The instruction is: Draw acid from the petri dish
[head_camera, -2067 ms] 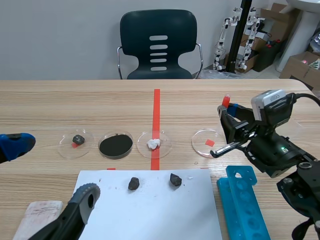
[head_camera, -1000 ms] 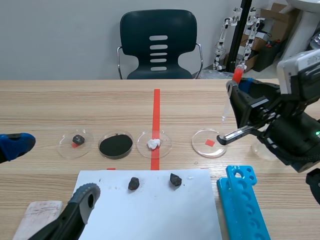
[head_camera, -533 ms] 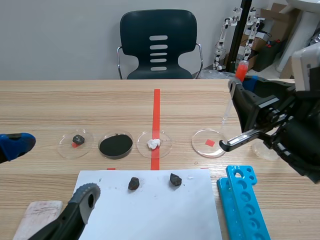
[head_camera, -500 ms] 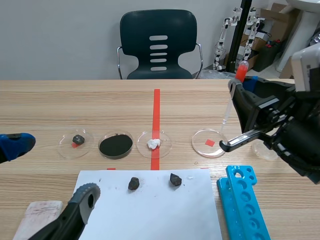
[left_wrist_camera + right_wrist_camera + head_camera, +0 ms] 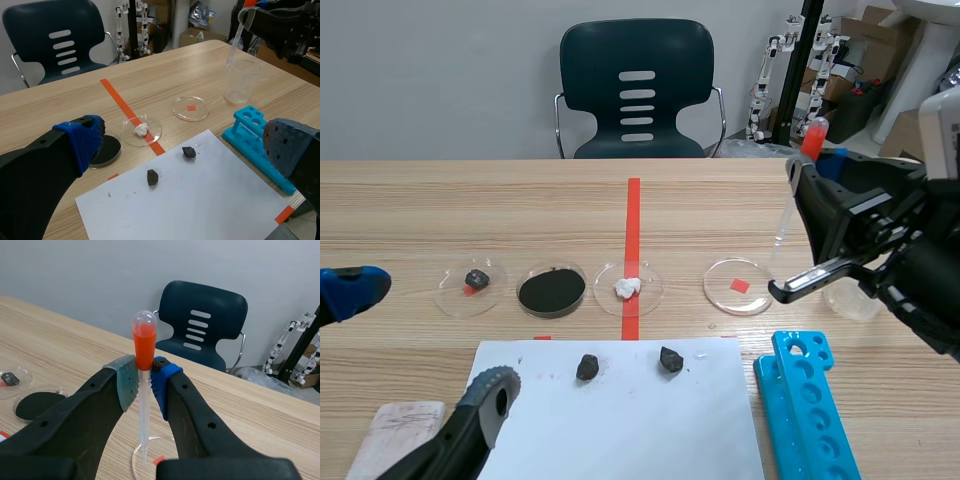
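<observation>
Orange-red, blue and black on pale wood.
The clear plastic pipette (image 5: 144, 405) has an orange-red bulb. The black right gripper (image 5: 145, 374) has one grey-green dotted pad and one blue pad, while the black left gripper (image 5: 186, 144) has one blue and one grey pad, both dotted. The clear round petri dish (image 5: 738, 286) nearest the right edge of the pale wood-grain table (image 5: 470, 210) shows an orange-red square through it, and the table carries an orange-red stripe. The plastic tube rack (image 5: 800, 400) is bright blue and the paper sheet (image 5: 620, 420) white.

The scene view looks across the surface (image 5: 520, 210) toward the chair (image 5: 637, 88). Both wrist views face likewise, and all three share the dish (image 5: 737, 286).
</observation>
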### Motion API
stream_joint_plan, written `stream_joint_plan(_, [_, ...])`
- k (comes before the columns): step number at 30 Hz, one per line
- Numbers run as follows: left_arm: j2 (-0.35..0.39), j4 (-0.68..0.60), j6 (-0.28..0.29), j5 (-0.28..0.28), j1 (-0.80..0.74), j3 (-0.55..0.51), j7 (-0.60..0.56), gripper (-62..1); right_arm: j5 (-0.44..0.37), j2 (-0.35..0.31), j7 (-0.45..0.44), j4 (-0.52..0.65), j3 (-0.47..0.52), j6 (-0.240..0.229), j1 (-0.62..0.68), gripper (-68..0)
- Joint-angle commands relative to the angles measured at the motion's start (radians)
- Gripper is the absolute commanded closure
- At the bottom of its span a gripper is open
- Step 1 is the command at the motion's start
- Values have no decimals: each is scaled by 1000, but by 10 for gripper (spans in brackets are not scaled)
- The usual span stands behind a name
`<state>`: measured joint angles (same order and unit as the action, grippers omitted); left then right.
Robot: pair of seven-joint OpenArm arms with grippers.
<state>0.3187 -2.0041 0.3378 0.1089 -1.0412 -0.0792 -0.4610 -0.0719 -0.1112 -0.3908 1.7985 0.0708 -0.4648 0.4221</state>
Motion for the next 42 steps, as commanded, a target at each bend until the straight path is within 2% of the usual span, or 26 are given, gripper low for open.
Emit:
stream_joint_plan(1, [-2,-6,2,7,-3,2,-13,-623,-12,-13,-14,22,3,0,-3,-81])
stream_joint_plan(42, [-2,-6,2,7,-3,2,-13,-623,-11,-13,8,22,3,0,-3,-81])
